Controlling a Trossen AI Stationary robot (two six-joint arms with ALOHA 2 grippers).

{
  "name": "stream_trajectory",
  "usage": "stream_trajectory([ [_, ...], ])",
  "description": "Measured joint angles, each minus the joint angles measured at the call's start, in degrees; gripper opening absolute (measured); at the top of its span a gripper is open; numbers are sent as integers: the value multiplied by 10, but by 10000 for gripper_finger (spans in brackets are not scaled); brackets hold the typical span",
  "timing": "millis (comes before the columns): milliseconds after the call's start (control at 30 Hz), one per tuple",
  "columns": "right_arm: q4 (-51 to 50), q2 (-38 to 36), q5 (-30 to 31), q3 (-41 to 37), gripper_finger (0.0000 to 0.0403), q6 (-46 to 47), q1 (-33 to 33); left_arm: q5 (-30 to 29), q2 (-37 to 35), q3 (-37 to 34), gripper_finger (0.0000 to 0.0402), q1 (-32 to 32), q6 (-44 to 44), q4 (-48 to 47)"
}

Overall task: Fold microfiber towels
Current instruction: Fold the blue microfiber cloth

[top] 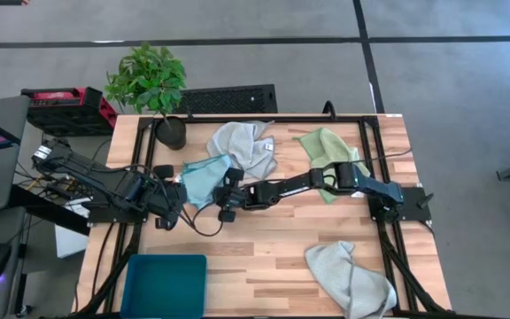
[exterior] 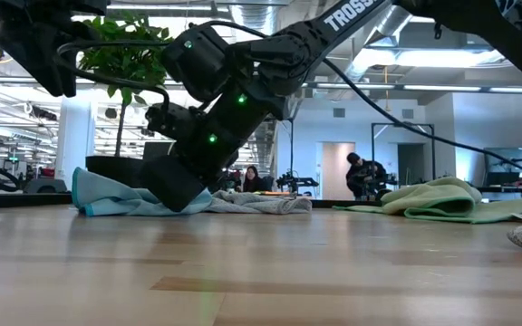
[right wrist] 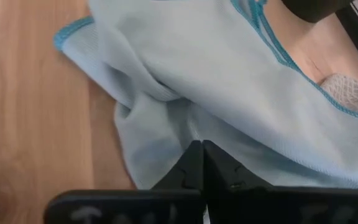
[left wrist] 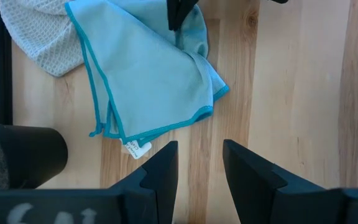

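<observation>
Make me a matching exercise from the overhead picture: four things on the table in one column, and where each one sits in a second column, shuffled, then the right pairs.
Things:
1. light blue towel
2. light green towel
3. teal bin
4. potted plant

Places:
A. near edge, on the left arm's side
B. far edge, on the left arm's side
C. middle of the table, pinched by the right gripper
D. far side, on the right arm's side

Pairs: 1-C, 2-D, 3-A, 4-B

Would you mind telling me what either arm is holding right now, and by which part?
The right tool is shut on the light blue towel, pinching a bunched fold near its edge. The left tool is open, holding nothing.
</observation>
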Motion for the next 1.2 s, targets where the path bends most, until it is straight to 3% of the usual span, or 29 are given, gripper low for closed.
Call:
stream_trajectory([
  [333, -5, -10, 48, 0, 4, -40, 26, 0, 0, 0, 120, 0, 0, 0],
  [833, -54, -26, 44, 0, 2, -59, 52, 4, 0, 0, 120, 0, -13, 2],
  [1200, -59, -26, 40, 0, 2, -55, 54, -2, 46, -2, 120, -3, 13, 79],
])
